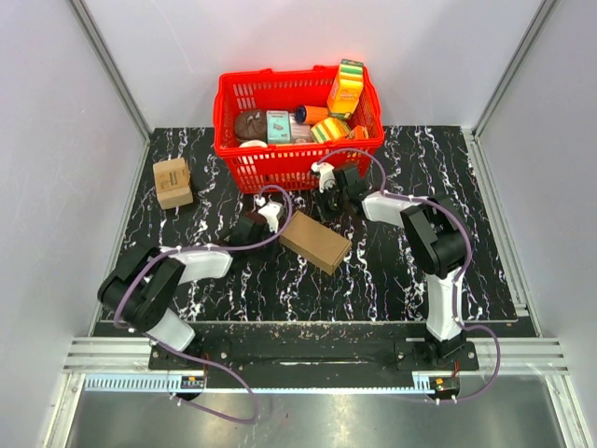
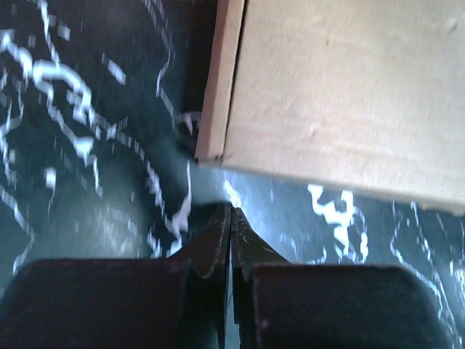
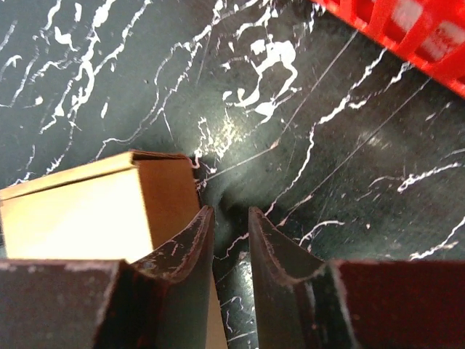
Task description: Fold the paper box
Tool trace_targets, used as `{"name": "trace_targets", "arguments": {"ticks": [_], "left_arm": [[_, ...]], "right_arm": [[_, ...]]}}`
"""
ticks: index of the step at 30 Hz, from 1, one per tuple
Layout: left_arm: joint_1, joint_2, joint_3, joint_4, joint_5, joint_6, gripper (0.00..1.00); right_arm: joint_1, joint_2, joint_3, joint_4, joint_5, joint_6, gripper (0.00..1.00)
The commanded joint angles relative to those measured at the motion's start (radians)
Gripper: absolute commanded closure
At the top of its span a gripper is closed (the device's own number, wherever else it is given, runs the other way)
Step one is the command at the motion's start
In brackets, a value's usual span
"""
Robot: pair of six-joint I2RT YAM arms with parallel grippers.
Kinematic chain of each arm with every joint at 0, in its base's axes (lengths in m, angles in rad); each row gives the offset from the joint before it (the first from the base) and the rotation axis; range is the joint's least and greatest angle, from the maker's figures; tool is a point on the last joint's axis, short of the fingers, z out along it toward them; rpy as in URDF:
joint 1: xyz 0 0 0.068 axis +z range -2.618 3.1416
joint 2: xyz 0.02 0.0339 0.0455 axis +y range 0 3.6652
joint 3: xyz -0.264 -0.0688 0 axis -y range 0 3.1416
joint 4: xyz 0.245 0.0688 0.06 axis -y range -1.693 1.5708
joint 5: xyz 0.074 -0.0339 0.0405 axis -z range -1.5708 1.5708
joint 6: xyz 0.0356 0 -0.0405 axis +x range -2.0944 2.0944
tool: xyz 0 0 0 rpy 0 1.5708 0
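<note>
Two paper boxes (image 1: 315,242), one red basket (image 1: 280,161). Left gripper (image 2: 232,218) fingers pressed together, empty; right gripper (image 3: 231,214) fingers slightly parted, empty, beside the larger paper box.

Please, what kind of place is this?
Probably a robot test cell: left arm and right arm bolted to a rail, grey walls around a marbled table, and a red basket of packages.

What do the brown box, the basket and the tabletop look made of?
Paper box: plain brown cardboard, matte, board edge visible at its end. Red basket: probably moulded plastic, glossy lattice walls. Tabletop: black with white marble-like veining, slight sheen; stone or printed laminate, cannot tell.
</note>
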State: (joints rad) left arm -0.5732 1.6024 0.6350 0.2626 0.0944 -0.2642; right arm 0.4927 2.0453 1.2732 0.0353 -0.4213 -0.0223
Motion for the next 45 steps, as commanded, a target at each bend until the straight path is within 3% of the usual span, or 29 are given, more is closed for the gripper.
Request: {"name": "trace_targets", "arguments": {"ticks": [1,9,12,14,16,22,32,45], "left_arm": [[-0.007,-0.168,-0.095,-0.1,-0.091,-0.052,0.98],[-0.019,-0.427,-0.176,-0.167,-0.068,-0.151,0.98],[-0.074,-0.478,-0.173,-0.178,-0.076,-0.167,0.99],[-0.172,-0.476,-0.146,-0.183,-0.126,-0.175,1.0],[-0.285,-0.429,-0.103,-0.177,-0.169,-0.187,1.0],[-0.436,-0.191,0.009,-0.089,-0.208,-0.213,1.0],[-0.441,0.063,0.169,-0.111,-0.245,-0.219,1.0],[-0.441,0.137,0.201,-0.062,-0.222,-0.25,1.0]], "right_arm": [[0.02,-0.046,0.002,-0.072,0.13,0.016,0.67],[0.018,-0.115,-0.044,-0.156,0.295,0.058,0.54],[0.017,-0.143,-0.058,-0.192,0.341,0.071,0.53],[0.017,-0.154,-0.058,-0.216,0.352,0.079,0.54],[0.018,-0.162,-0.067,-0.242,0.357,0.088,0.54],[0.018,-0.209,-0.104,-0.305,0.366,0.096,0.56],[0.017,-0.273,-0.169,-0.357,0.339,0.119,0.56],[0.018,-0.283,-0.207,-0.367,0.253,0.183,0.59]]}}
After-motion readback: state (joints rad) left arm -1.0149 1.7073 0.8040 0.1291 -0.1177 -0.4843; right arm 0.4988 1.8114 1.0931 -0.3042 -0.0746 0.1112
